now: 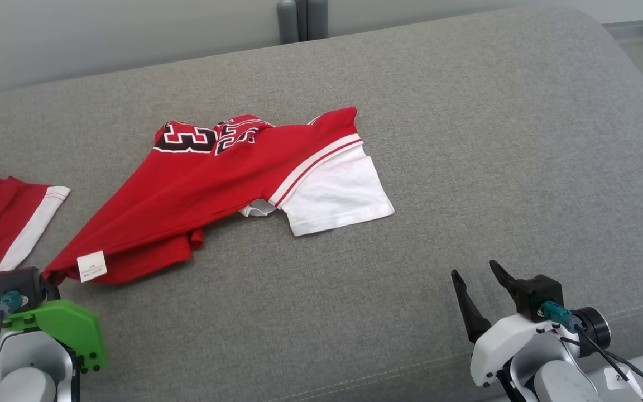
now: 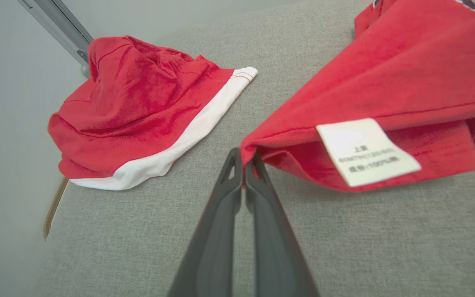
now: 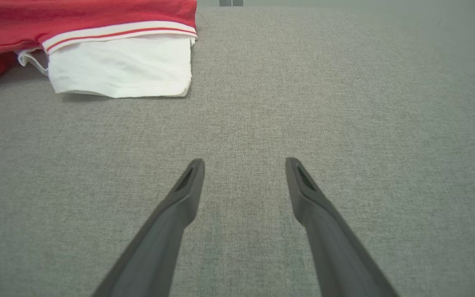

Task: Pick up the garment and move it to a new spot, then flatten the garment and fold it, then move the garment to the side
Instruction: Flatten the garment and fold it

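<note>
Cushion (image 1: pixel 466 139), garment (image 1: pixel 198 184) in left jaws

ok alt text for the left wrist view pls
The left gripper, shut, pinches the corner of a red jersey with a white care label, over a grey cushion. A second red-and-white garment lies crumpled at upper left.

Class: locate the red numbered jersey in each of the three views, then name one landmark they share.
Head view: jersey centre-left, on the grey cushion.
Left wrist view: jersey upper right, corner pinched by left pincer.
Right wrist view: jersey top left.
Shared landmark: grey cushion.
</note>
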Motion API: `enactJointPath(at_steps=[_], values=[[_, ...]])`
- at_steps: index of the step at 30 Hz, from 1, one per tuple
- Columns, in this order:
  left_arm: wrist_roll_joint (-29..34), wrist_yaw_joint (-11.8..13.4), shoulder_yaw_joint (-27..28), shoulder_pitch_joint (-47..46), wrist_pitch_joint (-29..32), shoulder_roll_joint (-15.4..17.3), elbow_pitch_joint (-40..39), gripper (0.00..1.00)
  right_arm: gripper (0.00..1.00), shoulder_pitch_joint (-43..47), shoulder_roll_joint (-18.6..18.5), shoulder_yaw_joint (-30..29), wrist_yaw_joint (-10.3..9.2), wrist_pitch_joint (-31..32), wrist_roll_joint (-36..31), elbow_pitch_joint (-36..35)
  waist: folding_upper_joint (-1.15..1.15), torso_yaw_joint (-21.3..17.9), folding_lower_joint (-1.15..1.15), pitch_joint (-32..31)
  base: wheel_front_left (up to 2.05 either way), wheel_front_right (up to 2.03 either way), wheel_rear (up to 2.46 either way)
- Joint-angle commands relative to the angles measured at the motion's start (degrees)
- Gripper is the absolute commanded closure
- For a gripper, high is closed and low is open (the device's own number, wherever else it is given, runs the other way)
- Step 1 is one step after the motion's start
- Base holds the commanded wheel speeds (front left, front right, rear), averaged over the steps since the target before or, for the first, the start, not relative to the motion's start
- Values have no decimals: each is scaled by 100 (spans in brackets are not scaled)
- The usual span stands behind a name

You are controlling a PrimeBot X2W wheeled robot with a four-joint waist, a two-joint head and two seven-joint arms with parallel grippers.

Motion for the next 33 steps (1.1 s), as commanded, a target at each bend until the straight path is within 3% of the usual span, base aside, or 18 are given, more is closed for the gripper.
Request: enactJointPath(at_steps=[1,7,20,21,22,33], values=[[-79,-52,10,-62,-87,-43,110,100,0,-24,-12,-15,-2,10,8,5,0,6,0,9,0,0,0],[-407,-218,78,224,-504,-428,500,100,0,-26,-13,-88,-2,-14,-12,34,0,76,0,-10,0,0,0],[-522,-501,-234,542,-919,-891,1049,100,0,79,-13,-138,-2,45,-92,18,0,339,0,-141,0,0,0],[-524,-501,-225,525,-979,-924,1106,36,0,88,-13,-143,-2,57,-94,15,0,357,0,-156,0,0,0],[-526,-511,-211,507,-1074,-961,1153,0,0,96,-13,-142,-2,67,-94,10,0,372,0,-170,0,0,0],[-696,-509,16,631,-1641,-1065,1232,0,0,164,-14,-215,-2,79,-8,-31,0,519,0,-407,0,0,0]])
